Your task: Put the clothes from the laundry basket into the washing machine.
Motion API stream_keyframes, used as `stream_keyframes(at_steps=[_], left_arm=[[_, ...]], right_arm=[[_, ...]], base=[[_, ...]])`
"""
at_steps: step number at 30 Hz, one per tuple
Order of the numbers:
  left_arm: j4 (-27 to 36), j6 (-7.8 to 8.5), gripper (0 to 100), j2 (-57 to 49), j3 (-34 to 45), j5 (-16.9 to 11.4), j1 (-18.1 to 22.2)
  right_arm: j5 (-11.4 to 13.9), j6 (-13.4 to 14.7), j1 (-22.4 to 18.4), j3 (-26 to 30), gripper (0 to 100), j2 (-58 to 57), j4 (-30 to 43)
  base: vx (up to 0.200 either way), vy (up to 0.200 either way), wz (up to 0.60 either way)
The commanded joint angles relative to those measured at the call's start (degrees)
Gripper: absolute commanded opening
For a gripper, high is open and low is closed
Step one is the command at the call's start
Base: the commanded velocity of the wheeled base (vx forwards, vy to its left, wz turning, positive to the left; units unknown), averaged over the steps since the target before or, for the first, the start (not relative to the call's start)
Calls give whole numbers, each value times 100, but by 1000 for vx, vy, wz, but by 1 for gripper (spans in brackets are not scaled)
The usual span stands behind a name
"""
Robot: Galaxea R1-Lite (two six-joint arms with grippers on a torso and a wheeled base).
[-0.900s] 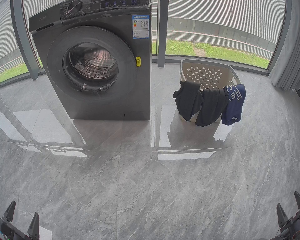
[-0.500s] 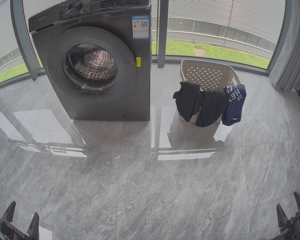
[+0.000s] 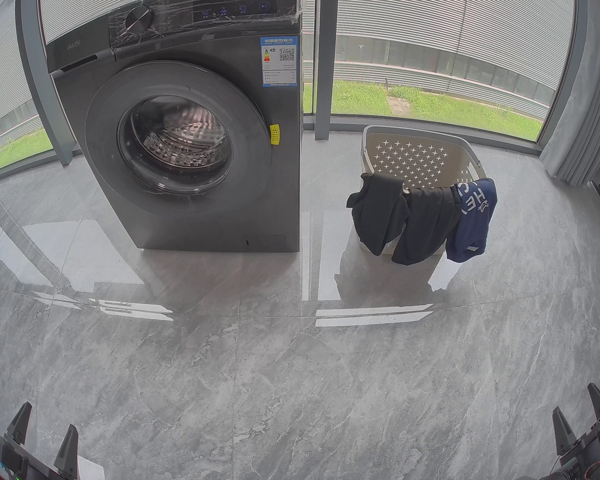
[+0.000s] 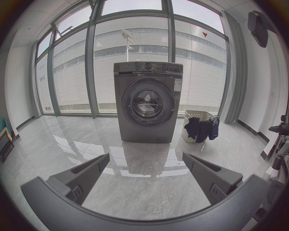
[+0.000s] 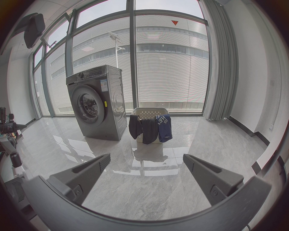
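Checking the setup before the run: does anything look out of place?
Three garments, two dark and one blue, hang over the laundry basket rim, not inside. Plastic film covers the washing machine top.

We see two matching grippers, L & R. The left gripper [image 4: 145, 156] is matte dark grey plastic w/ two wedge-shaped fingers [image 4: 81, 177], ribbed at the inner tips, each w/ a round screw recess near its base, mounted on a curved bar [image 4: 144, 225]. The right gripper [image 5: 146, 156] has the same build & colour. From the head cam, the fingertips look like black pointed fins.
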Motion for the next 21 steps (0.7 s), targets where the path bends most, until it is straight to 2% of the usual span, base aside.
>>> stream_keyframes(at_steps=[1,11,20,21], left_arm=[[-4,-22,100,-77,101,4,-9],[-4,-48,100,-68,101,4,-9],[-13,-66,100,-68,101,4,-9],[-13,-66,100,-68,101,4,-9]], right_arm=[[4,4,-2,101,100,-96,0],[4,4,6,101,100,-96,0],[-5,4,6,101,100,-96,0],[-5,4,6,101,100,-96,0]], base=[[0,0,0],[0,0,0],[200,0,0],[0,0,0]])
